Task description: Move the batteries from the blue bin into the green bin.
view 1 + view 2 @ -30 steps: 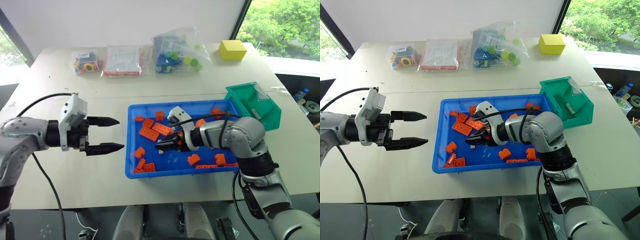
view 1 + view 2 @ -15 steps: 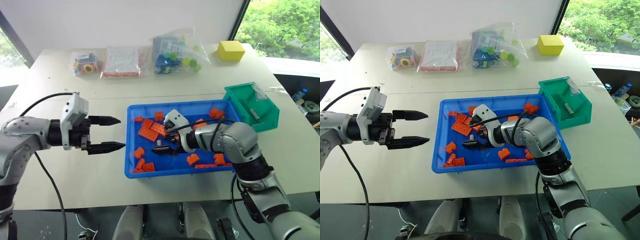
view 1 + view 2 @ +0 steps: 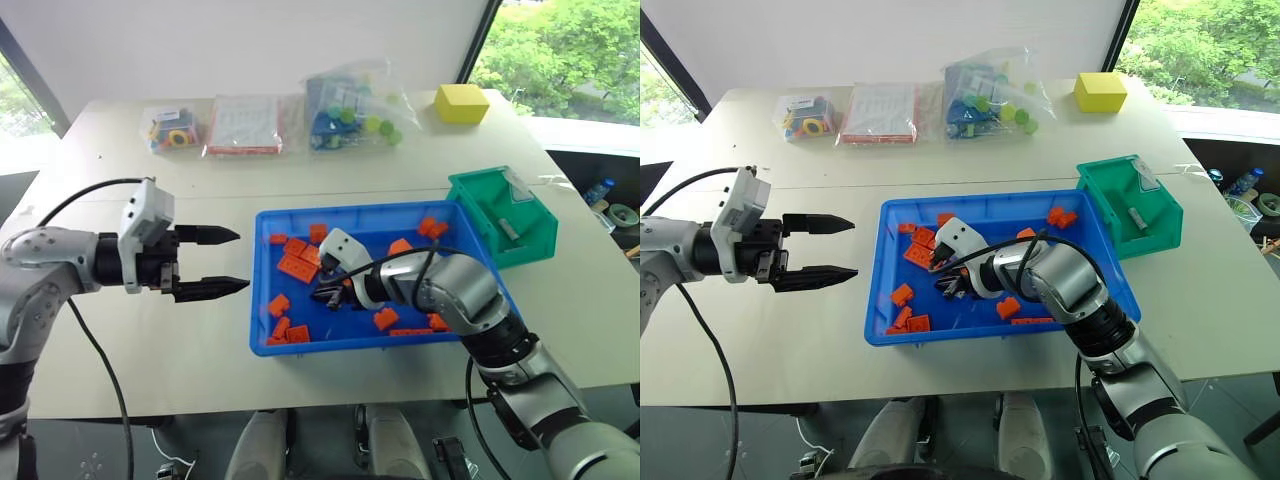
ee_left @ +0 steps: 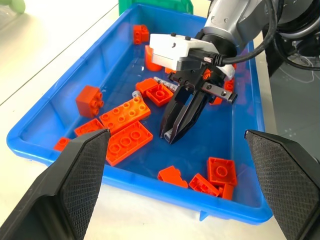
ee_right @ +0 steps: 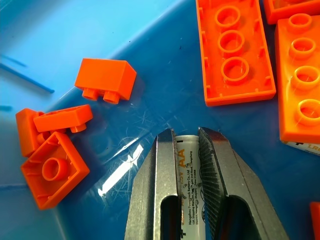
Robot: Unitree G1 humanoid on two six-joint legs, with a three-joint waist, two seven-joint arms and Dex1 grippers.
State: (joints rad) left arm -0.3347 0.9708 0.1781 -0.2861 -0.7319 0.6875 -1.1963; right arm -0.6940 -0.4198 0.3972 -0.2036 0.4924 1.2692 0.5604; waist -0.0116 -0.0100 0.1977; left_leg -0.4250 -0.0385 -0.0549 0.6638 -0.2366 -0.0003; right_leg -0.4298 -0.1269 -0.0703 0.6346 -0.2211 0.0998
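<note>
Right gripper (image 5: 188, 137) down inside the blue bin (image 3: 262, 262), fingers (image 5: 215, 165) clamped on an AA battery (image 5: 187, 165) along its length, at about 9 o'clock from bin centre among orange bricks (image 3: 297, 267). Judgement: battery light, rigid, smooth-jacketed, so it may roll or slip endwise; the mid-body hold across its width looks right. Another battery (image 3: 507, 229) lies in the green bin (image 3: 478, 190), at 3 o'clock of the blue bin. Left gripper (image 3: 222, 262) hovers over the tabletop (image 3: 180, 360), fingers wide, empty.
</note>
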